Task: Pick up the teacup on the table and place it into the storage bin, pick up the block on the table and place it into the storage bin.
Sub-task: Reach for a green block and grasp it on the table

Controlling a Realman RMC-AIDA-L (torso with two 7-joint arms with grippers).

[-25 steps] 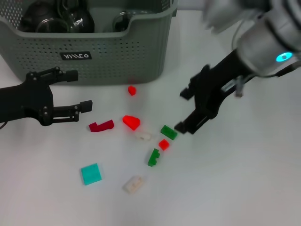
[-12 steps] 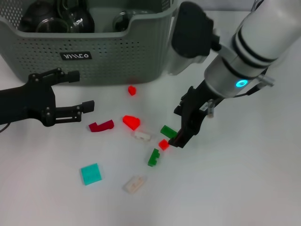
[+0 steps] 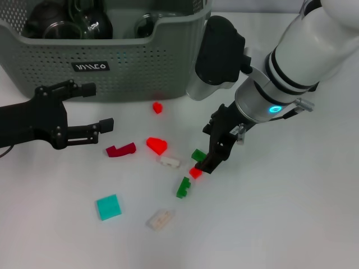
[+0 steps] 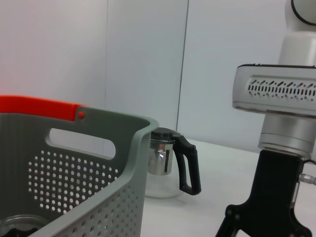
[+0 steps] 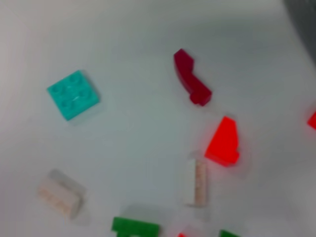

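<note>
Right hand (image 3: 206, 162) over small red block (image 3: 194, 172), fingers apart, nearer arm; left hand (image 3: 90, 106) open near bin (image 3: 120, 66).

The right arm (image 3: 314, 39) is clad in glossy white shells, separated by black rings at the joints. A rounded black housing (image 3: 221, 47) is mounted beside a pale grey section. A small round cyan light (image 3: 274, 109) is set into a grey metal collar near the wrist, and a short silver fitting (image 3: 303, 105) sticks out from it. The right gripper (image 3: 208, 159) is made of angular matt black parts. The left gripper (image 3: 95, 106) is likewise black, built of blocky links with small screws, ending in two slim fingers (image 3: 90, 128). In the left wrist view, a white casing with a row of slanted vent slots (image 4: 281, 90) is seen above a grey ring.
</note>
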